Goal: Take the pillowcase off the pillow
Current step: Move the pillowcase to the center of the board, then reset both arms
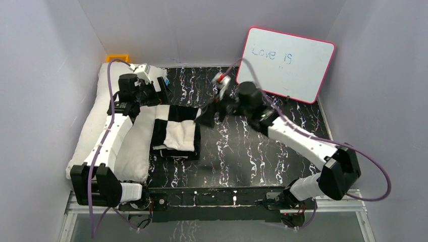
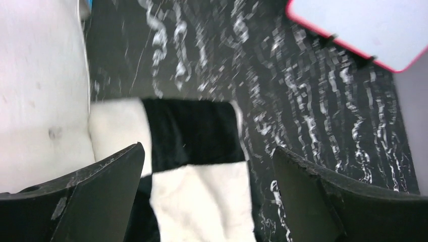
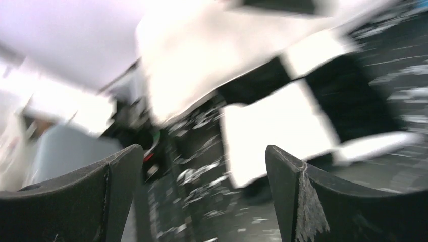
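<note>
The plain white pillow lies lengthwise along the left wall, with my left arm stretched over it. The black-and-white checkered pillowcase sits in a flat bundle against the pillow's right side, on the table. My left gripper hovers open above the pillowcase's far end. In the left wrist view the pillowcase shows between the spread fingers of that gripper, with the pillow at left. My right gripper is open just right of the pillowcase, holding nothing. The blurred right wrist view shows the pillowcase beyond the right gripper.
A pink-framed whiteboard leans on the back right wall. A small orange object sits in the back left corner. Grey walls close in three sides. The table top is black with white marbling.
</note>
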